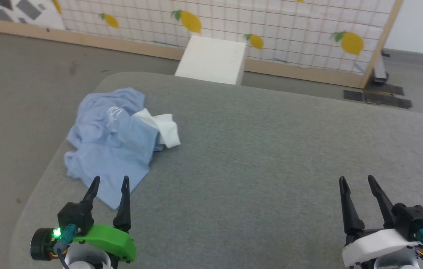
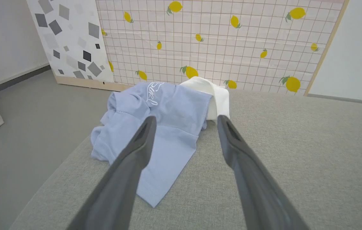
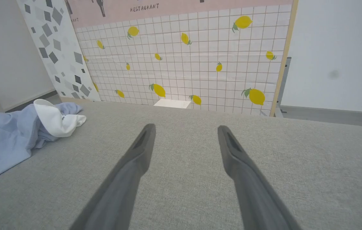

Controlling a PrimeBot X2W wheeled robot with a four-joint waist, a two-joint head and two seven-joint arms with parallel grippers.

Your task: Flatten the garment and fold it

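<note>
Progress: nothing was done yet; the light blue polo shirt (image 1: pixel 112 142) with its white collar lay crumpled, neither flattened nor folded.
Shirt's place: far left of the grey fabric-covered table (image 1: pixel 271 168).
Left gripper (image 1: pixel 111 178): jaws wide apart, empty, at the shirt's near edge.
Right gripper (image 1: pixel 356 178): equally wide, empty, near right, well apart from it.
Room: grey floor (image 1: pixel 17 93), lemon-printed grid panel (image 1: pixel 289 26) and white box (image 1: pixel 213 59) at the far side.

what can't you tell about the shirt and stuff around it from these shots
- All views: garment crumpled, placket and sleeves lost in its folds.
- Head view: logo too small to read; left wrist view, creased.
- Right wrist view: left edge cuts off the garment.
- Left wrist view: fingers of the left gripper cover part of the garment's hem.
- Head view: base of white box hidden behind the table.
</note>
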